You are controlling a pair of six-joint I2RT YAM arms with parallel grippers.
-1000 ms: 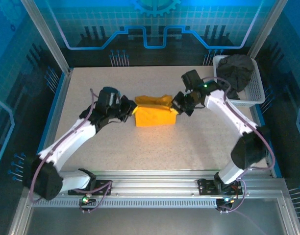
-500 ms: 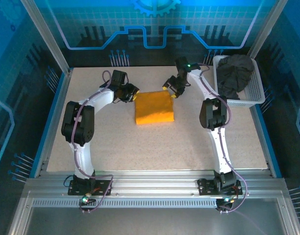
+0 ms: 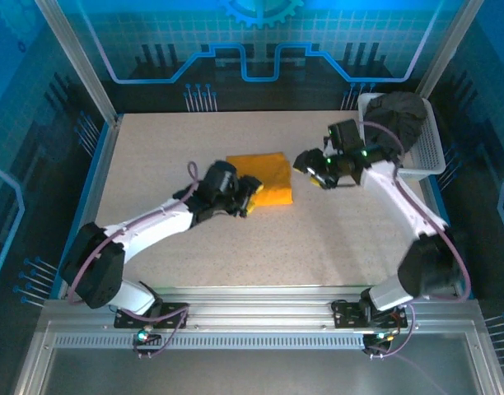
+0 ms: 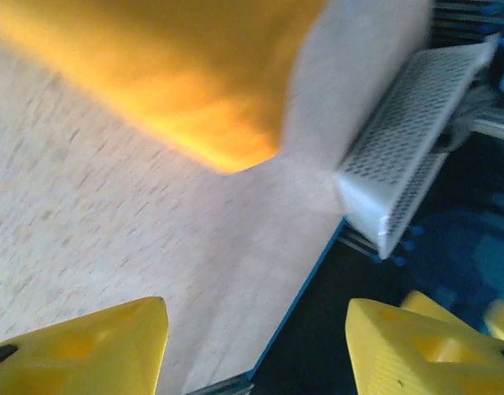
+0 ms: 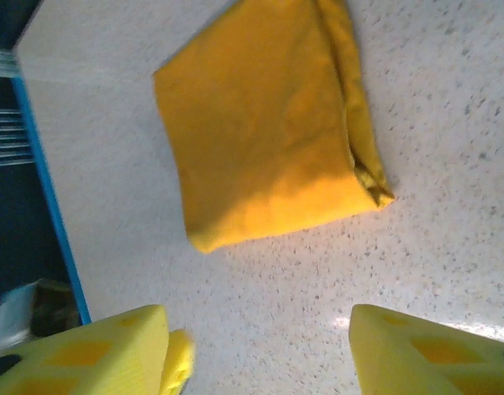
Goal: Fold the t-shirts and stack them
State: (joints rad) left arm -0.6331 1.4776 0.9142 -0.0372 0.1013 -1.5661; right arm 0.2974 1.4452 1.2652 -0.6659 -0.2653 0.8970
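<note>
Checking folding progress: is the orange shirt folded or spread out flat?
Folded: the orange shirt lies as a compact rectangle on the table, with stacked layers showing along one edge.

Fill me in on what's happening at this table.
Two robot arms are folding and stacking t-shirts. The orange-yellow t-shirt lies folded flat on the table, and neither arm is holding it. The left gripper sits open at the shirt's near left corner, and the right gripper is open just off its right edge. The dark grey t-shirt is bunched up, unfolded, in the white basket at the far right corner.
</note>
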